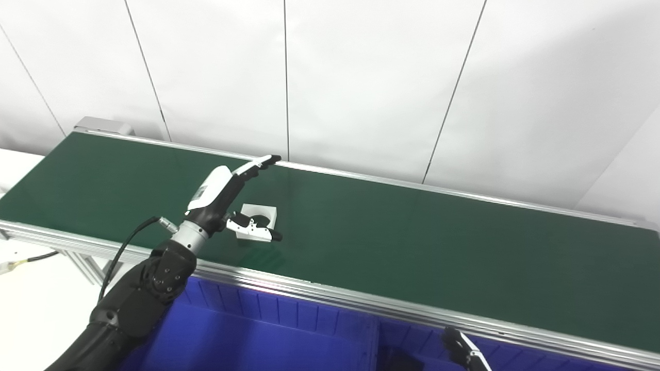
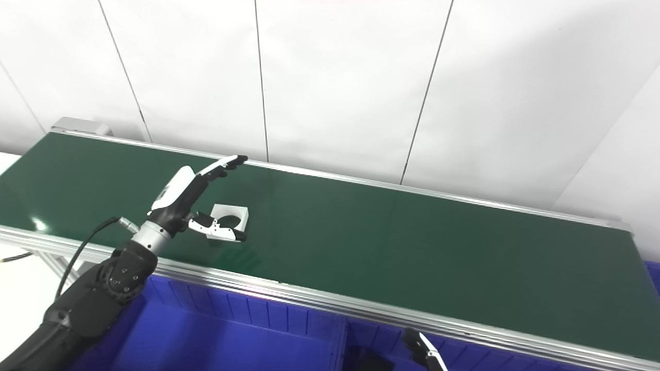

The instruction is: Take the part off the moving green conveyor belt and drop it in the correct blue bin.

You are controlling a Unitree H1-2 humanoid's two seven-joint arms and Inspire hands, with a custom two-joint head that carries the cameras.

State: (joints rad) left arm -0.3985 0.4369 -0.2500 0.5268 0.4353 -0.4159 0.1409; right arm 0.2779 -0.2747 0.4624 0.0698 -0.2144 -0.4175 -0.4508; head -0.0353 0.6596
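Observation:
A small white square part (image 1: pixel 259 215) with a round dark hole lies on the green conveyor belt (image 1: pixel 412 237), left of the middle. My left hand (image 1: pixel 227 198) hovers over the belt just left of the part, open. Its fingers (image 1: pixel 258 166) stretch out above and beyond the part, and its thumb (image 1: pixel 255 229) lies in front of the part's near side. The part also shows in the right eye view (image 2: pixel 230 215). Only the fingertips of my right hand (image 1: pixel 462 350) show at the bottom edge, over the blue bins.
Blue bins (image 1: pixel 258 330) run along the near side of the belt, split by a divider (image 1: pixel 372 340). A silver rail (image 1: pixel 361 301) edges the belt in front. A white panelled wall stands behind. A cable (image 1: pixel 124 247) hangs from my left wrist.

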